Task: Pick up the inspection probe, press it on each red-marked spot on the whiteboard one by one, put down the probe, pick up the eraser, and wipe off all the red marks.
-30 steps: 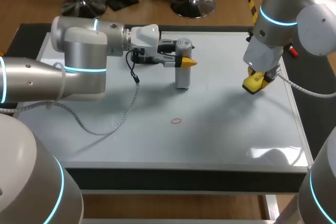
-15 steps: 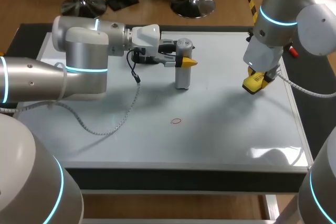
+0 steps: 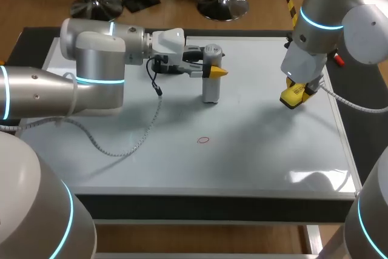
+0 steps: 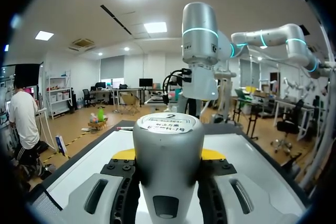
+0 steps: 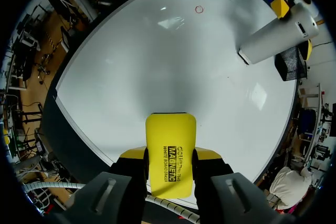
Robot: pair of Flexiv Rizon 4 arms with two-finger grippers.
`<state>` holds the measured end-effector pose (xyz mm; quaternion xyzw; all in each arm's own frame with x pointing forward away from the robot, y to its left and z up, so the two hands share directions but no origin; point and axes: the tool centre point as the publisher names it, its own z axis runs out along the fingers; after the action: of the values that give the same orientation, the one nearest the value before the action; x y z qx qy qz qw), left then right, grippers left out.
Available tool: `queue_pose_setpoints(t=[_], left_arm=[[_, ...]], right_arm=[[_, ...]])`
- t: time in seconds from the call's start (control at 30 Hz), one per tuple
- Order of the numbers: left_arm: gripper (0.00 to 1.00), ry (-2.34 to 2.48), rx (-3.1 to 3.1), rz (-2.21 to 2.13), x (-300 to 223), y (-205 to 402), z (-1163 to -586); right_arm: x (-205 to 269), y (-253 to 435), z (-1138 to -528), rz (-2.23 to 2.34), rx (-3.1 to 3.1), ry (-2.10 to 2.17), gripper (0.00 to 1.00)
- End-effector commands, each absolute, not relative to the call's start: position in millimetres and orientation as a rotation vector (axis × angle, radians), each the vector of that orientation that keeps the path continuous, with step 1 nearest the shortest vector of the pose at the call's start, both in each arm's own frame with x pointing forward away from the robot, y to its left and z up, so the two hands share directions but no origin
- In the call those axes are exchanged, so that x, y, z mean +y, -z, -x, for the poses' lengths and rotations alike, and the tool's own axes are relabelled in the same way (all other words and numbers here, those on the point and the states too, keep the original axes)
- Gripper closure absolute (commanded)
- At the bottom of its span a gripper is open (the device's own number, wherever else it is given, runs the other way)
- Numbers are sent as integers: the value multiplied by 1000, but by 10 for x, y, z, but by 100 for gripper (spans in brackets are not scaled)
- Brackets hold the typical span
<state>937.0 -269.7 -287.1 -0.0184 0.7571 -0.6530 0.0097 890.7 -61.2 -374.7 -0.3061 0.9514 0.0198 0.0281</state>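
The left claw (image 4: pixel 168 156) is clamped on the smooth grey cylindrical probe (image 3: pixel 210 86) (standing upright on the glossy whiteboard (image 3: pixel 260 150)), the right claw (image 5: pixel 169 159) on a flat yellow eraser (image 5: pixel 170 145).

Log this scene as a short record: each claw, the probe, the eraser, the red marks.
left claw: shut on probe
right claw: shut on eraser
probe: upright, base at the whiteboard, apart from the red mark
eraser: yellow, over the whiteboard's right side
marks visible: one small red ring, not yet wiped
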Motion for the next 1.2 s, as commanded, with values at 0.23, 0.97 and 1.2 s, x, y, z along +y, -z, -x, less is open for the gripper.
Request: queue_pose_setpoints(t=[0.23, 0.97, 1.2], left_arm=[[100, 2038, 2376, -6, -2706, 2765, -9403], [100, 2158, 2454, -289, -2656, 2246, -9857], [100, 2191, 2486, -409, -2655, 2083, -10048]], right_arm=[[-616, 3741, -8911, 947, 2938, -57, 100], [-616, 3741, -8911, 947, 2938, -57, 100], [-616, 3741, -8911, 947, 2938, -57, 100]])
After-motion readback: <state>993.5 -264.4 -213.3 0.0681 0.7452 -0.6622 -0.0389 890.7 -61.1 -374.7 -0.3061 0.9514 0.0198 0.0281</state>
